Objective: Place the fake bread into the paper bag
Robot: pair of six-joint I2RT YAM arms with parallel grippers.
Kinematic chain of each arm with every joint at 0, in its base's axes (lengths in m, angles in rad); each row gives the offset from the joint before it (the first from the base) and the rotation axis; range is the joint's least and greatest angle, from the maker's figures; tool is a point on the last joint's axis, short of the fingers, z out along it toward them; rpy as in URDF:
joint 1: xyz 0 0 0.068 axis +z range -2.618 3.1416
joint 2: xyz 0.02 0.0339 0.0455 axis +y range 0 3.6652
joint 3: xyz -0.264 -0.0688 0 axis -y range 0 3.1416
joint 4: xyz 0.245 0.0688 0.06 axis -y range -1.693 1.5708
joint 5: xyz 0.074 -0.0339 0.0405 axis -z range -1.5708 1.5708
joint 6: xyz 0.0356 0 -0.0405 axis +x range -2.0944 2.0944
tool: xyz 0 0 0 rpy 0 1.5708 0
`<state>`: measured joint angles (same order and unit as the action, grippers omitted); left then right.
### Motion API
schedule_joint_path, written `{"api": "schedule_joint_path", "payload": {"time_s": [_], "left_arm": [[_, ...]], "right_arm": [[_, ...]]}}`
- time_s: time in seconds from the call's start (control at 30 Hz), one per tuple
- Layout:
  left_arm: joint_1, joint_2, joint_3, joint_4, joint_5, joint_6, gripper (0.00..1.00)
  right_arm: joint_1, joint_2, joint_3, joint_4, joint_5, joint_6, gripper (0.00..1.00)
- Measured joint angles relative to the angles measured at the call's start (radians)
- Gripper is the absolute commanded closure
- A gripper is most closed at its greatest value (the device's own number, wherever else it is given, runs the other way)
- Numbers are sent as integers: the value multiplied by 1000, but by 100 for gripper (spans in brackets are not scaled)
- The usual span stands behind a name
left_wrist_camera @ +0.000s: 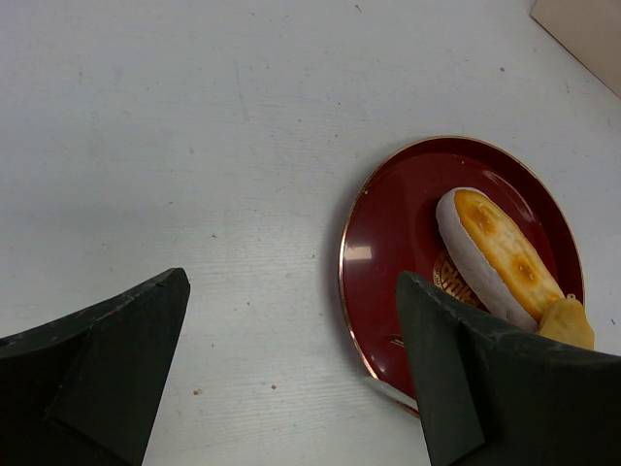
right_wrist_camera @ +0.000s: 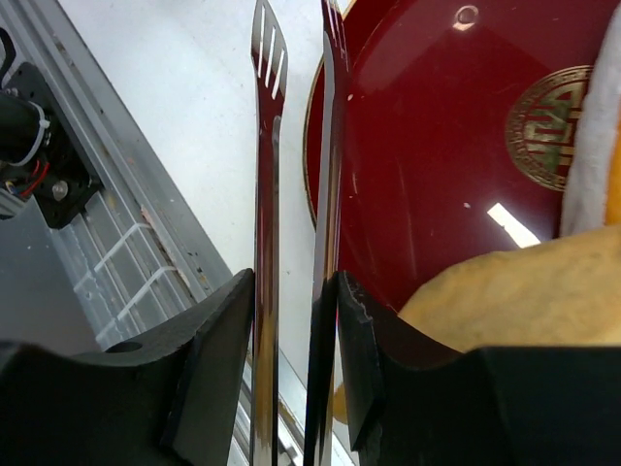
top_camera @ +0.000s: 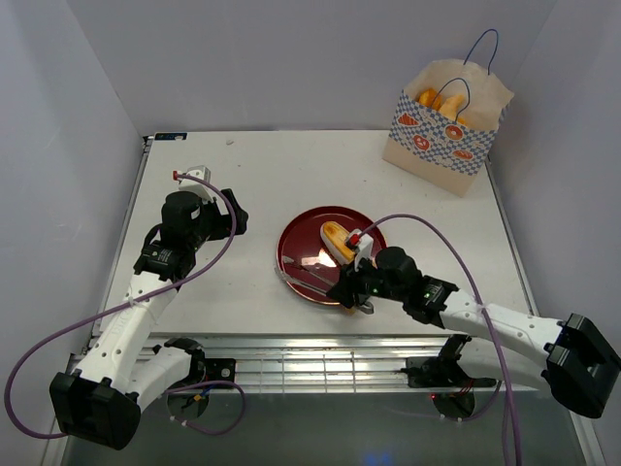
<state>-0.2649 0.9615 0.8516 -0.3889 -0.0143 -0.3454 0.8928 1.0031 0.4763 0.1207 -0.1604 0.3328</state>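
Right wrist view: right gripper [right_wrist_camera: 296,291] clamps steel tongs [right_wrist_camera: 264,146] at the plate [right_wrist_camera: 437,146] rim, left gripper [left_wrist_camera: 291,280] gapes wide, and the oval roll [left_wrist_camera: 495,254] looks light and slippery, so pinch it mid-length.

Bright, even white light pours down from overhead, and the flat white tabletop [top_camera: 291,175] looks nearly washed out. Shadows are soft and pale; the cream paper bag with the blue-checked band [top_camera: 441,131] throws only a faint one. The glossy round dark red plate [top_camera: 301,243] carries a hard white patch of glare in all three views. Up close from the right wrist, the slim polished metal tongs [right_wrist_camera: 264,194] gleam with streaky reflections and go soft near the lens.
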Motion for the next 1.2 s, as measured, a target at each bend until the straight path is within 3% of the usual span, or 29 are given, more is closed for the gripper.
{"api": "schedule_joint_path", "payload": {"time_s": [0.23,0.47,0.93,1.2], "left_arm": [[0,2,0,0,0,0,2],[0,2,0,0,0,0,2],[0,2,0,0,5,0,2],[-1,2,0,0,23,0,2]], "right_arm": [[98,126,29,56,117,7,57],[103,114,97,64,219,-3,56],[82,-138,120,-34,575,-21,55],[-51,-292,39,-87,675,32,54]]}}
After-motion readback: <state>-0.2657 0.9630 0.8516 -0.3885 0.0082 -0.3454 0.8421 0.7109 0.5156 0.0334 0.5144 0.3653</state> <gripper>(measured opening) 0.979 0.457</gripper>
